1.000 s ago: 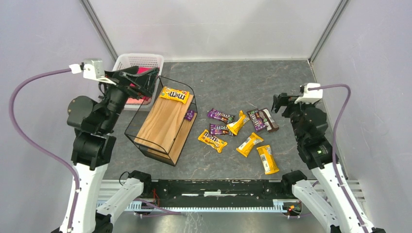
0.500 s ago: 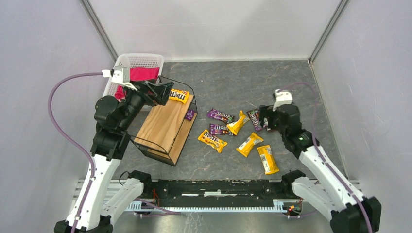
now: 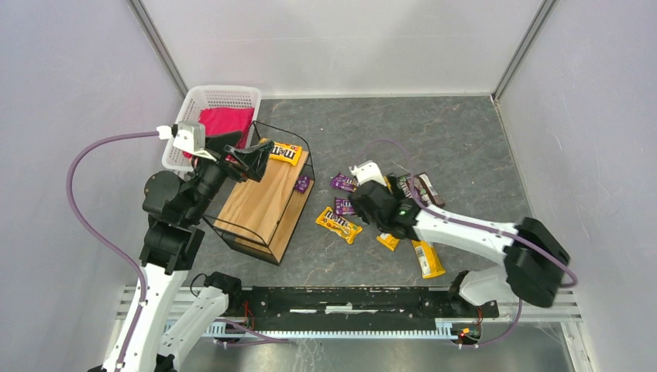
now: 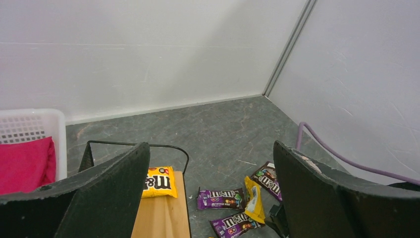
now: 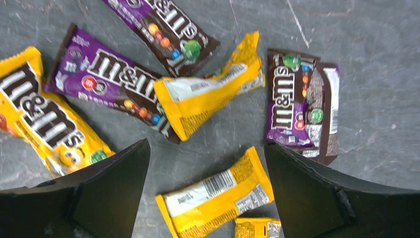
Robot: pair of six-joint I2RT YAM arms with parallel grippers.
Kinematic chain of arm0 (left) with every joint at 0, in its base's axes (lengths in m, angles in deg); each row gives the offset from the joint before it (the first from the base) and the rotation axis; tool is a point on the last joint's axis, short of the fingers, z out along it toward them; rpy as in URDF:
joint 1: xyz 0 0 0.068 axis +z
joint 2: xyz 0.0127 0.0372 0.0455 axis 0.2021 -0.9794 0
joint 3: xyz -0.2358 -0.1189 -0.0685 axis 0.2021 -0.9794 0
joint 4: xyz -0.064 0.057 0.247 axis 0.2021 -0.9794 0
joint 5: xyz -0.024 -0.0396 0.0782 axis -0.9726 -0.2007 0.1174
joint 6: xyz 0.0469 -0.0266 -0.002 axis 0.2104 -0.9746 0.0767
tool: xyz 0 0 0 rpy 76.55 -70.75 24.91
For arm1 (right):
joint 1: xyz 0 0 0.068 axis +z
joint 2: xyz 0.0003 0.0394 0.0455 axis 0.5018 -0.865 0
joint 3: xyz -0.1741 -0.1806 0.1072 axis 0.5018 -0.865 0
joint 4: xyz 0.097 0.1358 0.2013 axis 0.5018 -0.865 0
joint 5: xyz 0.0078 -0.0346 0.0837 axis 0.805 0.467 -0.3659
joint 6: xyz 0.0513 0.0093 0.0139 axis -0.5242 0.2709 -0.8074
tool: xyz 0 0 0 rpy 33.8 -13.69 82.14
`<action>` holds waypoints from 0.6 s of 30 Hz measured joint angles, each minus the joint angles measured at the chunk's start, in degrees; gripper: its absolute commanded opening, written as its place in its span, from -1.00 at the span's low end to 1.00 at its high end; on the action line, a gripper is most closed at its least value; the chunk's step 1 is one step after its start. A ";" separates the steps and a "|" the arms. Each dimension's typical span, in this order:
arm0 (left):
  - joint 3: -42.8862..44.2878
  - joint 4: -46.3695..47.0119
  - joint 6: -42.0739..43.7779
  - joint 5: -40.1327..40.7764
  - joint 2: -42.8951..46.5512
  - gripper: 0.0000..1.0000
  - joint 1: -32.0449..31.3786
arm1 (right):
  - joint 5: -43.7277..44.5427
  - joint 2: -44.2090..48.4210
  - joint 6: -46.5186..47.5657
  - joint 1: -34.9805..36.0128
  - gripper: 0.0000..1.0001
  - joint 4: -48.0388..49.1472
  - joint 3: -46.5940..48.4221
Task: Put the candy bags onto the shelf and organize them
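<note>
While one yellow glossy candy packet (image 3: 279, 152) already lies at the far end of the top plank of the black wire shelf with light wooden tiers (image 3: 263, 198) and a purple one on the tier below, the other bags are scattered on the grey mottled tabletop (image 3: 372, 124) to its right, so the step in hand looks like a pick-up from that pile. The right gripper (image 5: 205, 153) hovers low over the pile, jaws spread wide and holding nothing. The left gripper (image 4: 212, 163) hangs above the shelf's far left corner, just as wide apart and empty.

The next move probably calls for the right gripper to come down and close across the narrow width of one packet without catching its neighbours.

Only the right wrist view shows what lies under those jaws: a face-down yellow packet (image 5: 215, 196) between them, with a long purple packet (image 5: 114, 82) beyond. From above, the arm hides most of this. The overhead view alone shows the whole shelf, and the white perforated plastic basket (image 3: 225, 97) with a pink cloth (image 3: 225, 122) behind it.
</note>
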 measured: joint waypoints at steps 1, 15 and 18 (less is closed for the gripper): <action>-0.17 0.07 0.35 0.31 0.20 1.00 0.00 | 2.45 -2.60 -0.52 1.44 0.82 -0.44 2.03; -3.69 0.63 0.76 4.96 2.82 1.00 0.00 | 21.88 -28.30 -7.82 8.09 0.68 -9.55 20.87; -3.91 0.90 0.76 5.14 2.89 1.00 -0.11 | 24.22 -31.43 -9.27 8.50 0.64 -11.80 21.68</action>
